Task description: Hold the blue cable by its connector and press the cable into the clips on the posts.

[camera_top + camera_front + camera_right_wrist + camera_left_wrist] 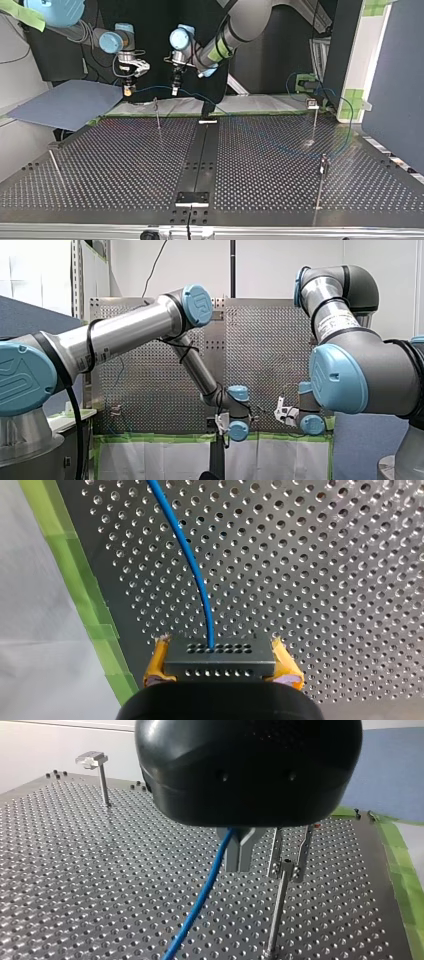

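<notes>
Blue cable (192, 565) is barely traceable in the front view, where both grippers sit small in front of the perforated panel (260, 165), partly behind the arms. In the left wrist view a black housing hides the roots of my left gripper (240, 857). Its metal fingers are drawn together on the cable, which drops out of view beneath them. My right gripper (220, 645) has its yellow pads (159, 662) clamped on the dark connector (220, 661), and the cable leads straight ahead from it, bending slightly. Only the top view shows the span between the grippers, roughly level, running left to right above a thin post (157, 114). Only the left wrist view shows an upright post (278, 910) just beside the fingers.
</notes>
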`<action>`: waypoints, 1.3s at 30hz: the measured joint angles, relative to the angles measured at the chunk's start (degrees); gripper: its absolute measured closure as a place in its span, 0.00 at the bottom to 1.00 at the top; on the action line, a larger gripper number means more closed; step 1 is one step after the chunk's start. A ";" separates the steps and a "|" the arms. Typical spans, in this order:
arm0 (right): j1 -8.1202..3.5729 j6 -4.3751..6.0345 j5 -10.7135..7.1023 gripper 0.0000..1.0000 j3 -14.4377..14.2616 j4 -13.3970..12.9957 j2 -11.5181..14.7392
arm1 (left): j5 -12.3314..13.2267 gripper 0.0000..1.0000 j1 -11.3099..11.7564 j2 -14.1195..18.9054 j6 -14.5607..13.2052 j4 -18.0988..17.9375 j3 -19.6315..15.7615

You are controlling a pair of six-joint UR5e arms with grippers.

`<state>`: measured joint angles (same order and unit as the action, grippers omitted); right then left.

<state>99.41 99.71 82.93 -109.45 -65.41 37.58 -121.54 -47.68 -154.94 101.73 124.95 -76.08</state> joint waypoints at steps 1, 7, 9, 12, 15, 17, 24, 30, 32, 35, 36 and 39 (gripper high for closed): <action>-0.04 -0.60 -0.22 1.00 0.09 0.27 0.00 | 0.01 1.00 -0.02 -0.06 -0.01 0.13 0.35; -0.15 -3.21 -1.36 1.00 0.53 1.21 0.00 | 0.11 1.00 0.07 -0.43 -0.05 1.16 2.52; -0.23 -3.64 -1.47 1.00 0.81 1.63 0.00 | 0.40 1.00 0.27 -1.04 -0.10 1.64 3.32; -0.39 -4.08 -1.55 1.00 1.24 2.18 0.00 | 1.19 1.00 0.51 -2.13 -0.03 2.64 4.52; -0.71 -4.26 -1.58 1.00 1.42 2.28 0.00 | 1.44 1.00 0.72 -3.47 0.19 3.76 5.72; -0.99 -4.28 -1.60 1.00 1.52 2.29 0.00 | 1.07 1.00 0.93 -4.29 0.16 4.41 6.39; -1.77 -4.27 -2.16 1.00 1.68 2.30 -0.09 | -0.95 1.00 1.56 -5.42 -0.49 6.64 8.53; -2.31 -4.78 -2.92 1.00 1.78 2.10 -0.51 | -1.29 1.00 2.22 -5.41 -0.56 8.16 9.73; -2.47 -5.12 -3.13 1.00 2.06 2.02 -0.95 | -1.22 1.00 2.34 -5.44 -0.62 8.52 9.97; -2.70 -5.37 -3.65 1.00 2.67 2.04 -1.38 | -0.81 1.00 2.29 -5.46 -1.26 9.16 10.43; -2.77 -5.39 -3.77 1.00 2.86 2.10 -1.44 | -0.63 1.00 2.23 -5.47 -1.70 9.58 10.63; -3.06 -4.99 -4.34 1.00 3.39 1.82 -1.59 | -0.23 1.00 2.11 -5.48 -2.48 10.72 11.13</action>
<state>96.35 94.72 78.58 -106.06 -63.59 35.99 -121.77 -45.57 -160.41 99.25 135.67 -64.95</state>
